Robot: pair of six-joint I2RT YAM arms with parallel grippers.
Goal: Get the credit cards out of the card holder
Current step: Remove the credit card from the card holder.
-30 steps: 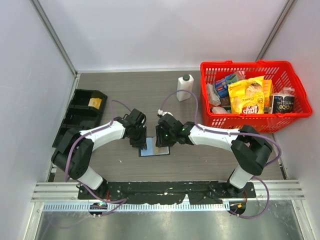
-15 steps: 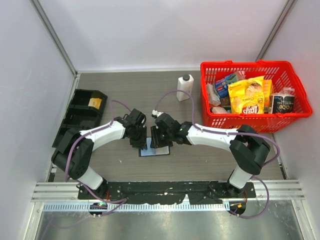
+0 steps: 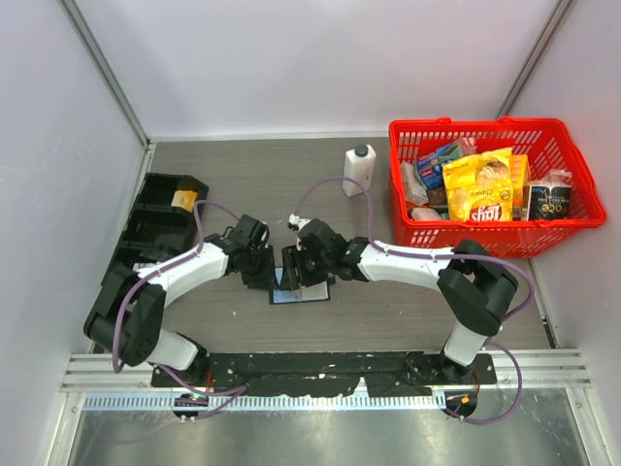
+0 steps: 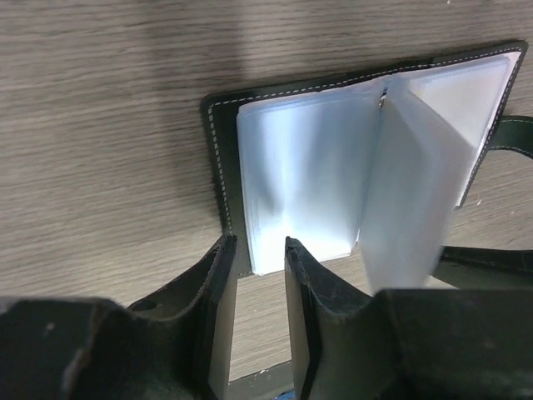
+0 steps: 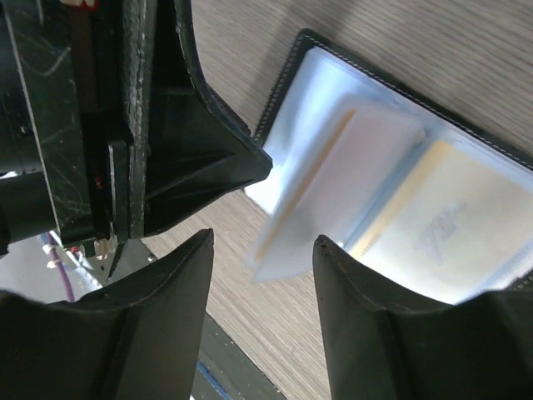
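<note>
The card holder (image 3: 309, 291) lies open near the table's front, between my two grippers. In the left wrist view its black stitched edge (image 4: 218, 150) frames pale blue plastic sleeves, and one leaf (image 4: 408, 208) stands up from the spine. In the right wrist view a yellow-edged credit card (image 5: 433, 225) sits in a sleeve, and the raised leaf (image 5: 333, 192) holds another card. My left gripper (image 4: 254, 254) is open a little, its tips at the holder's corner. My right gripper (image 5: 262, 250) is open, with the raised leaf's corner between its fingers, ungripped.
A red basket (image 3: 403, 209) full of snack packs stands at the back right. A white bottle (image 3: 358, 170) is left of it. A black compartment tray (image 3: 155, 228) with a yellow item sits at the far left. Walls close in on three sides.
My right gripper has moved left over the open holder. My left gripper has shifted a little left. A sleeve leaf now stands up.
</note>
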